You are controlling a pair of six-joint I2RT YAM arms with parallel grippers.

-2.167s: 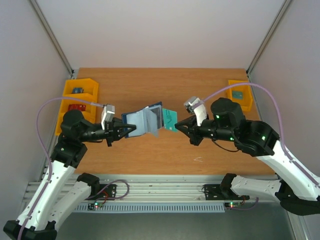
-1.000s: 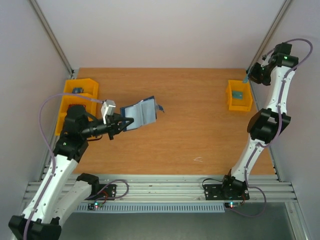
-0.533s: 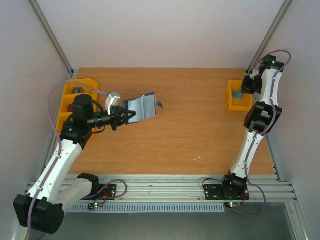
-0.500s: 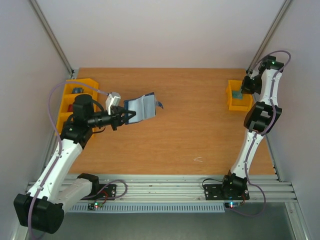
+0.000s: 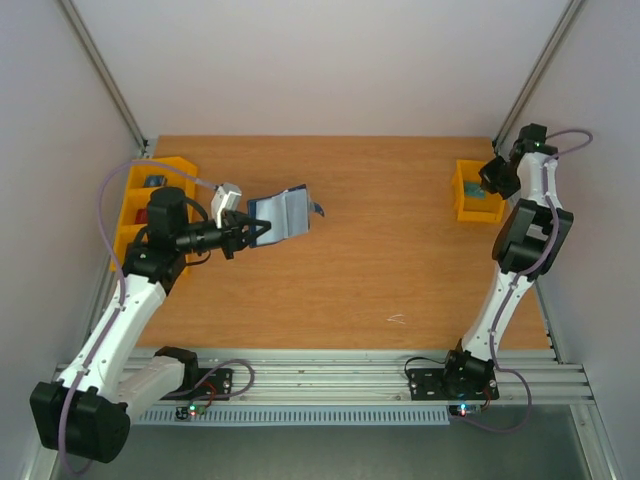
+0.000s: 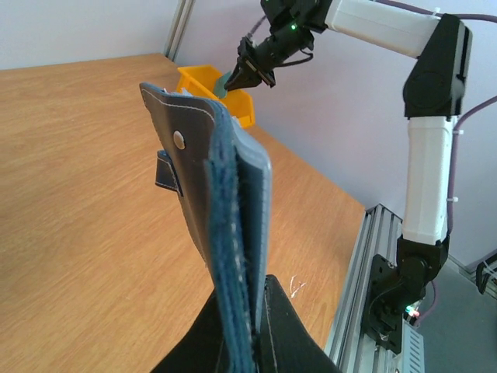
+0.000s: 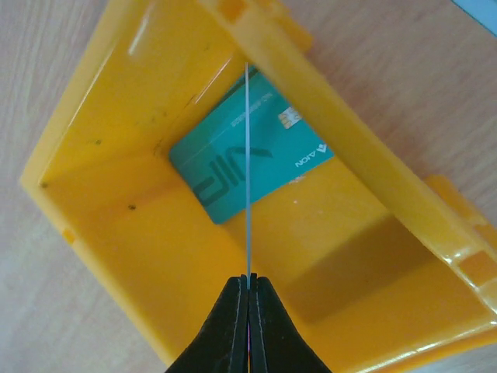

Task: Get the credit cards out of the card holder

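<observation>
1. The card holder point(image 5: 285, 213) point(image 6: 221, 202) is showing as a dark navy, leather-like fold with pale stitching along its edges, a round metal snap point(image 6: 179, 139) and a small strap tab point(image 6: 167, 171). Its inner layers are looking lighter blue-grey.
2. It is hanging above the wooden table point(image 5: 380, 260), at about 10 o'clock from the table's middle, and standing almost upright in the left wrist view.
3. The left gripper point(image 5: 255, 230) point(image 6: 245, 299) is pinching the holder's lower edge, its jaws drawn nearly together around the layers.
4. The right gripper point(image 5: 487, 180) point(image 7: 248, 281) is pressing its fingers almost flat together on a held credit card point(image 7: 248, 155) point(image 6: 224, 84). The card is appearing edge-on as a thin pale line, and grey-green from the left wrist.
5. That card is hovering over a glossy yellow plastic bin point(image 7: 342, 148) point(image 5: 462, 195) at the table's 2 o'clock corner.
6. A teal credit card point(image 7: 225, 175) with a chip and white lettering is lying flat on the bin's floor, close against one wall.
7. A broad stretch of wood grain is lying between holder and bin. More yellow bins point(image 5: 135, 180) are sitting along the 9 o'clock edge, just beyond the left arm.
</observation>
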